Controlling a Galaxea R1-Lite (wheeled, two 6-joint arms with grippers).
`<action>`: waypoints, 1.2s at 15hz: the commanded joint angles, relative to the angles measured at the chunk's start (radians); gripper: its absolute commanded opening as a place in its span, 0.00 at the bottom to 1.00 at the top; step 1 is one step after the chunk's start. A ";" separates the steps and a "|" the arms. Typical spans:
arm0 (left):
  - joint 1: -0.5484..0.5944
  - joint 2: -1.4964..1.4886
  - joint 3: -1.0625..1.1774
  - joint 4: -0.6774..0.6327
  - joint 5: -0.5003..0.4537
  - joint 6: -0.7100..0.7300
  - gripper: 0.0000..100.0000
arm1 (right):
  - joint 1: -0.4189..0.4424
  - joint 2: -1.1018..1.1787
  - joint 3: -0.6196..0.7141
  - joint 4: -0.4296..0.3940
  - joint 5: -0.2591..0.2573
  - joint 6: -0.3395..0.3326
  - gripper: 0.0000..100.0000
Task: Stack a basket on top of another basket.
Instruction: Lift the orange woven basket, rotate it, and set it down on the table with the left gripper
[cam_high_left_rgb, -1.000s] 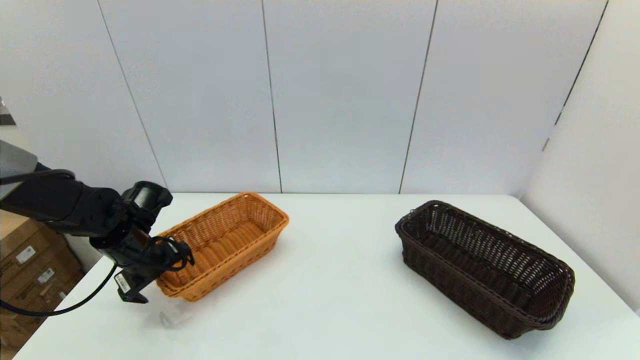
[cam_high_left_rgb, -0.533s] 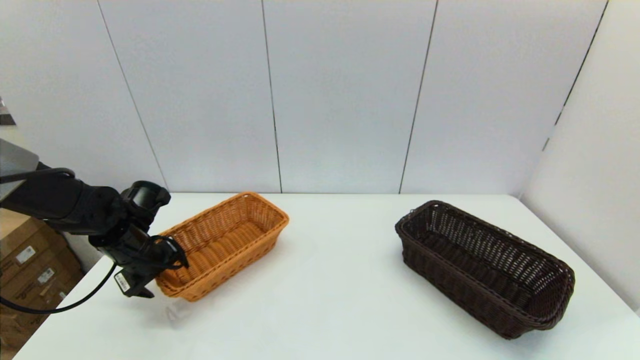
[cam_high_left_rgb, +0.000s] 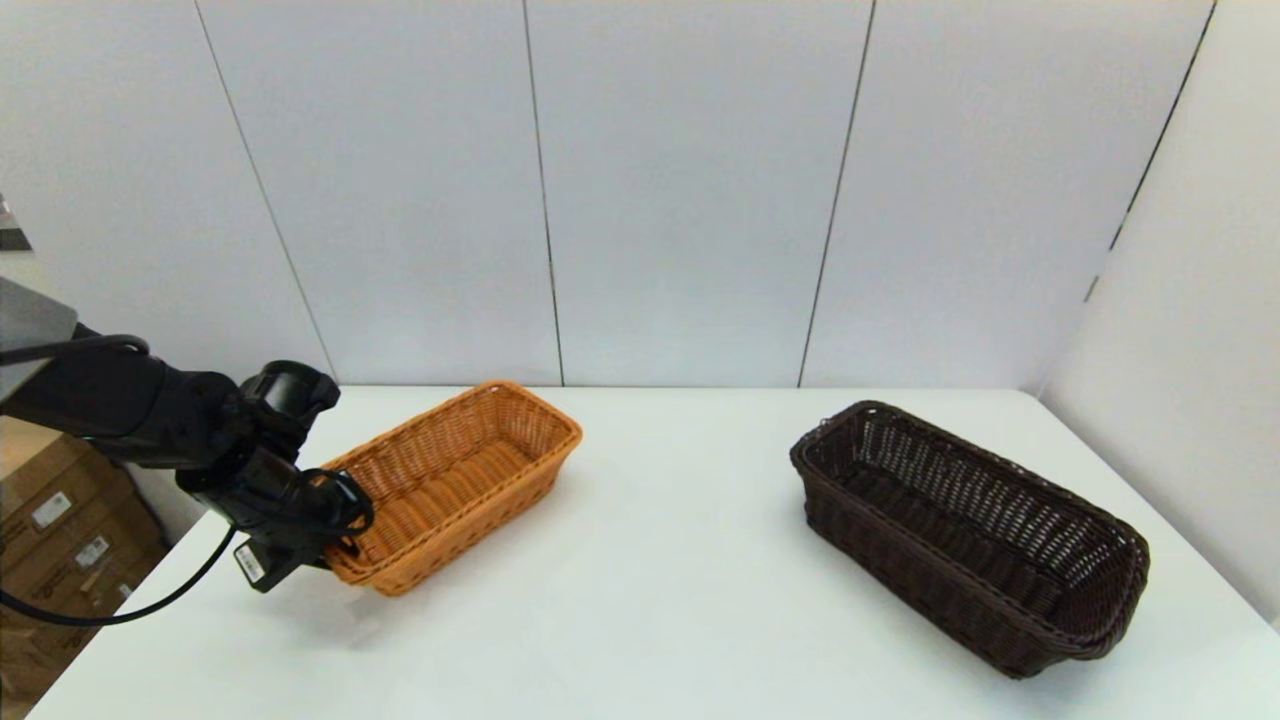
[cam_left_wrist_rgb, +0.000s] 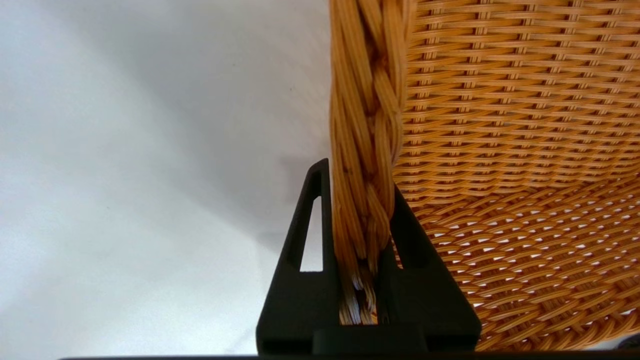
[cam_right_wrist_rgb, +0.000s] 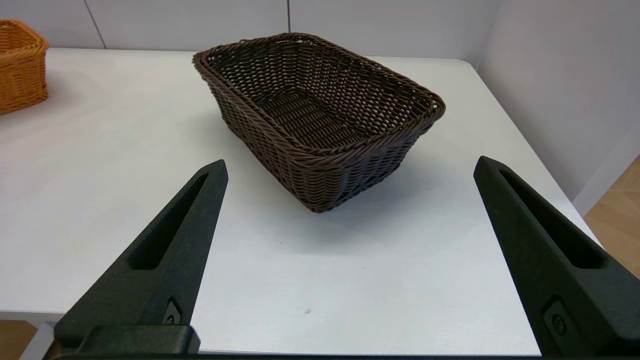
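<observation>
Head view, taken from nine o'clock across to three: the left gripper (cam_high_left_rgb: 335, 540) sits at the near-left end of the orange-tan basket (cam_high_left_rgb: 470, 480), its fingers (cam_left_wrist_rgb: 305, 240) clenched on the braided rim (cam_left_wrist_rgb: 367, 125) of that short end. From the left wrist view, one finger lies outside the wall and the other inside, with the braid pinched between them. That end of the basket looks slightly raised off the white table (cam_high_left_rgb: 650, 600), though the contact underneath is hard to judge; its far end points toward one o'clock. Cardboard boxes (cam_high_left_rgb: 60, 540) stand off the table at eight o'clock. Well apart, at three to four o'clock, the dark brown basket (cam_high_left_rgb: 970, 530) rests flat and untouched, its long axis running toward ten o'clock. Right wrist view: the right gripper (cam_right_wrist_rgb: 350, 170) hangs at the table's near edge, short of the dark basket, fingers spread wide and grasping nothing.
</observation>
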 joint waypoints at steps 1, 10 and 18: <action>0.000 -0.010 0.000 0.003 -0.018 -0.005 0.00 | 0.000 0.001 0.000 0.001 0.000 -0.001 1.00; 0.003 -0.247 0.023 0.020 -0.425 0.062 0.00 | 0.000 0.001 0.000 0.001 0.000 -0.001 1.00; -0.190 -0.284 0.023 0.195 -0.426 0.452 0.00 | 0.000 0.001 0.000 0.001 0.000 -0.001 1.00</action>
